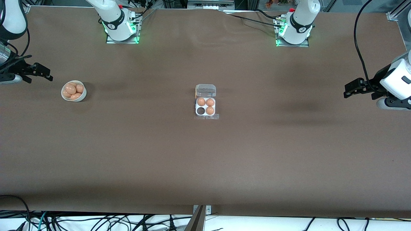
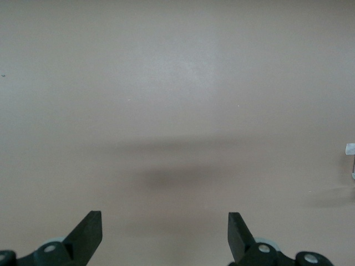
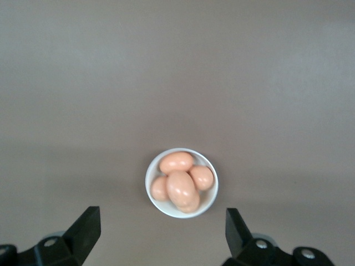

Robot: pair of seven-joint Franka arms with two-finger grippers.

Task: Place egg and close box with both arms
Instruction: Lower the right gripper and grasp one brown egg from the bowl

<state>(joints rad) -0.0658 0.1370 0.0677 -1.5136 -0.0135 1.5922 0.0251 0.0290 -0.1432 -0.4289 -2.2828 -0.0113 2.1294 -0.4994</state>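
Note:
The box (image 1: 205,115) sits mid-table, a white tray with its clear lid (image 1: 205,90) folded open toward the arms' bases. Three tan eggs (image 1: 209,102) fill three cells, and the cell (image 1: 201,111) nearest the front camera on the right arm's side is empty. Several more eggs (image 1: 71,89) (image 3: 181,188) lie in a round white bowl (image 1: 80,98) (image 3: 148,183) toward the right arm's end. My right gripper (image 1: 41,72) (image 3: 162,230) hangs open beside the bowl, holding nothing. My left gripper (image 1: 350,89) (image 2: 165,233) waits open over bare table at the left arm's end.
Brown tabletop (image 1: 205,160) stretches all round the box and bowl. The two arm bases (image 1: 120,25) (image 1: 293,29) stand along the table edge farthest from the front camera. Cables (image 1: 96,221) hang below the nearest edge.

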